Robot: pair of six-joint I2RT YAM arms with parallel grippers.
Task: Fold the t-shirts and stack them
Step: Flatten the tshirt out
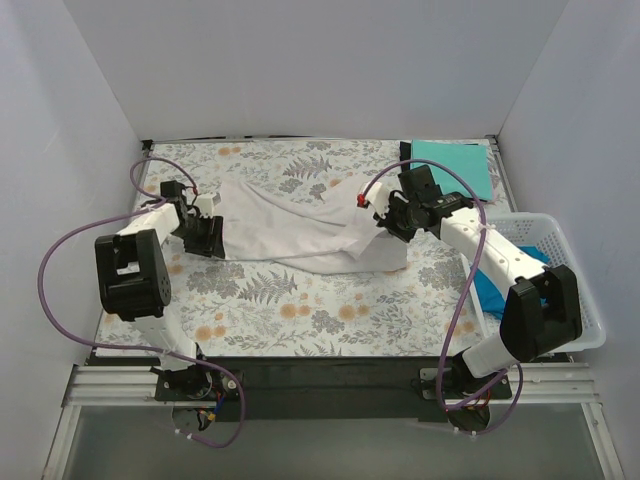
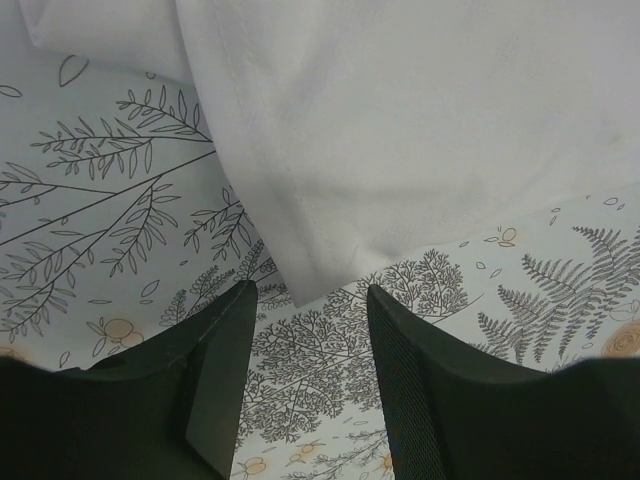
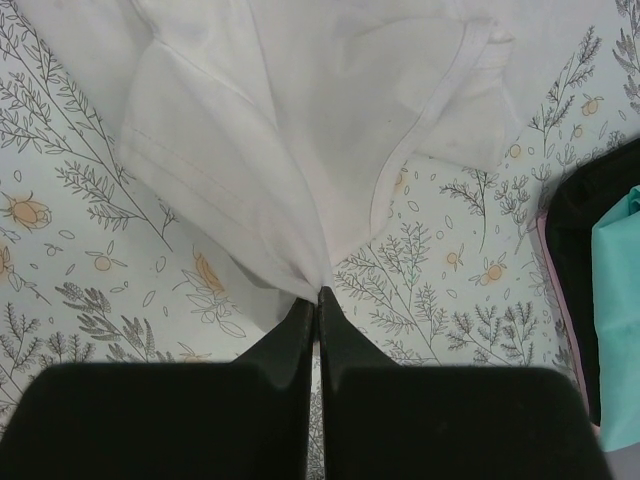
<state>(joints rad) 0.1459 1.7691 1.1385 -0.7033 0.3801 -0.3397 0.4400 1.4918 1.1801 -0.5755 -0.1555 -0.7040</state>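
Top external view: the white t-shirt lies stretched across the table cloth. At its 9 o'clock end the left gripper stands with fingers parted, holding nothing; at 3 o'clock the right gripper pinches a fold tight. A folded teal t-shirt sits at 1 o'clock.

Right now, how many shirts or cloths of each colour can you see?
White t-shirt: 1
Teal t-shirt: 1
Bright blue cloth, partly hidden in the basket: 1
Black cloth, under the teal t-shirt: 1
Pink-edged cloth, under the teal t-shirt: 1
Total: 5
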